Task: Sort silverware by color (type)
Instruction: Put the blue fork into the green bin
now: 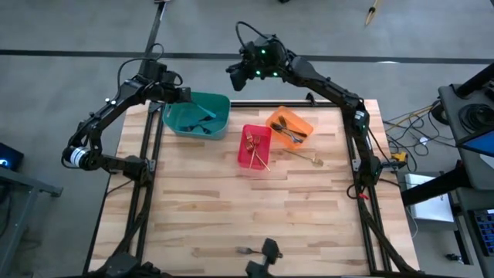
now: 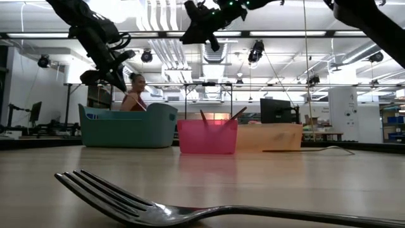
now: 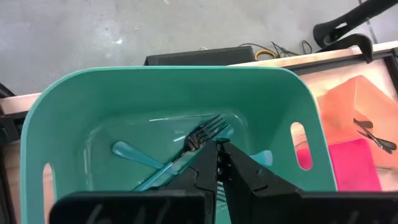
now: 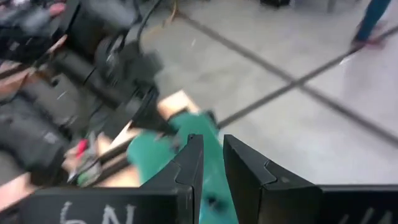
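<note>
The teal bin (image 1: 197, 114) holds light-blue-handled forks (image 3: 186, 149) lying on its floor. Gold forks (image 1: 255, 144) lean in the red bin (image 1: 245, 158), and dark forks (image 1: 289, 130) lie in the orange bin (image 1: 302, 120). One gold fork (image 1: 306, 157) lies flat on the table beside the orange bin, and a silver fork (image 2: 158, 206) lies at the near edge. My left gripper (image 3: 217, 149) hangs shut over the teal bin, touching nothing. My right gripper (image 1: 234, 73) is high beyond the table's far edge, fingers slightly apart (image 4: 211, 146), with nothing seen between them.
The three bins stand in a row along the far half of the table (image 1: 231, 208); bare wood fills the middle and near part. Dark frame rails (image 1: 147, 185) run along both sides. A person (image 2: 134, 92) is in the room behind the teal bin.
</note>
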Controlling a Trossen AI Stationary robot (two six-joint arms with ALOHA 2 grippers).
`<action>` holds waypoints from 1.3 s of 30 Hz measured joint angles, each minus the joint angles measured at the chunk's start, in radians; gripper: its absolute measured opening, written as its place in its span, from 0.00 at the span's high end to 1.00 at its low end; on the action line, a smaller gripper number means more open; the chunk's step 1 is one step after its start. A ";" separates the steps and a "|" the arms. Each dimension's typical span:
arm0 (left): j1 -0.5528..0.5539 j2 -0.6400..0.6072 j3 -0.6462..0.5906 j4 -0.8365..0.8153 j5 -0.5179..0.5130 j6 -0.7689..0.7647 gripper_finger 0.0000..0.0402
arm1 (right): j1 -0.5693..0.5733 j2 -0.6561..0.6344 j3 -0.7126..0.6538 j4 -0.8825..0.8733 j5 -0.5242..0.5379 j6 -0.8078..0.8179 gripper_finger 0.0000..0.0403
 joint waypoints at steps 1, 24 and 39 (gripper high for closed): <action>0.000 0.000 0.000 -0.001 0.000 0.000 1.00 | 0.000 -0.010 0.000 -0.038 -0.019 0.014 0.87; -0.028 0.000 -0.001 -0.056 -0.016 -0.002 1.00 | 0.006 -0.129 0.000 -0.805 -0.260 -0.050 0.87; -0.028 0.000 -0.001 -0.109 -0.018 -0.095 1.00 | 0.013 -0.102 0.000 -0.476 -0.180 -0.067 0.87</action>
